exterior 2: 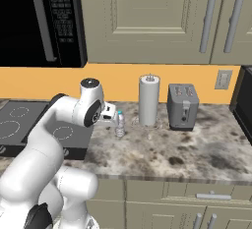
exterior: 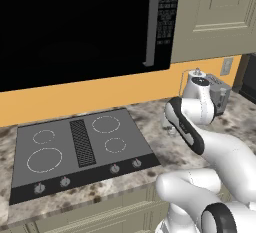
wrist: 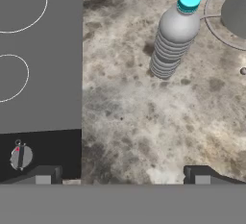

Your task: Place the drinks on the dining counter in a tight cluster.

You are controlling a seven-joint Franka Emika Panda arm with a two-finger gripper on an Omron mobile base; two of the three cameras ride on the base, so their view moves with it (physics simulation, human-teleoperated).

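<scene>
A small clear water bottle with a blue cap stands upright on a speckled marble worktop, just right of the black stovetop. My gripper hangs above the worktop with its two fingertips spread wide, open, and nothing between them. The bottle sits ahead of the fingers and to their right, apart from them. In the right base view the same bottle stands just right of my white wrist. The dining counter is out of view.
The black stovetop takes up the left of the worktop, with knobs along its front. A paper towel roll and a grey toaster stand behind the bottle. A black microwave and cabinets hang overhead.
</scene>
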